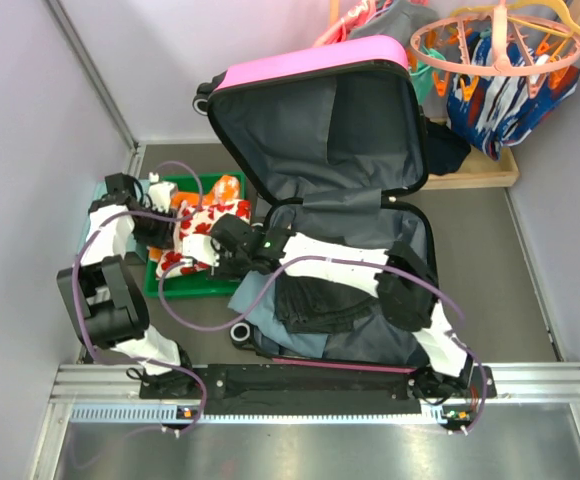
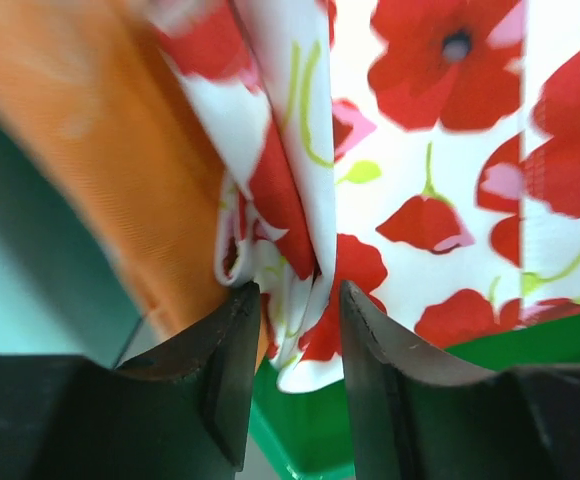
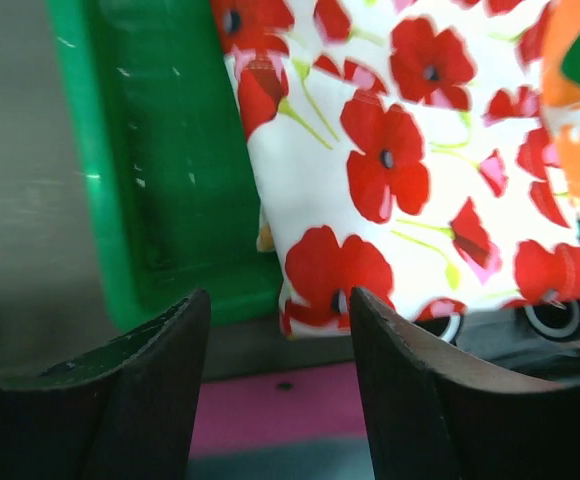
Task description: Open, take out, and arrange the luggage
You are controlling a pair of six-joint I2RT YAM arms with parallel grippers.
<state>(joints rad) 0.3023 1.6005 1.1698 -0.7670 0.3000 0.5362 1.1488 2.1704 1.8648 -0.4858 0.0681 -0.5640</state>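
The luggage (image 1: 315, 70), a hot-pink hard-shell suitcase, lies open with its lid upright at the back. Dark clothes (image 1: 315, 300) fill its grey-lined base. Left of it a green tray (image 1: 185, 285) holds a white cloth with red poppies (image 1: 198, 235) and an orange cloth (image 1: 225, 190). My left gripper (image 2: 298, 290) is open over the tray, and a hanging fold of the poppy cloth (image 2: 300, 240) sits loosely between its fingers. My right gripper (image 3: 278, 295) is open and empty, just short of the poppy cloth (image 3: 400, 170), above the suitcase's pink rim (image 3: 270, 410).
Pink and orange hangers (image 1: 500, 45) with colourful clothes and a dark cloth on a wooden tray (image 1: 480, 175) stand at the back right. Walls close in on both sides. A pale-teal box (image 1: 102, 192) sits left of the green tray.
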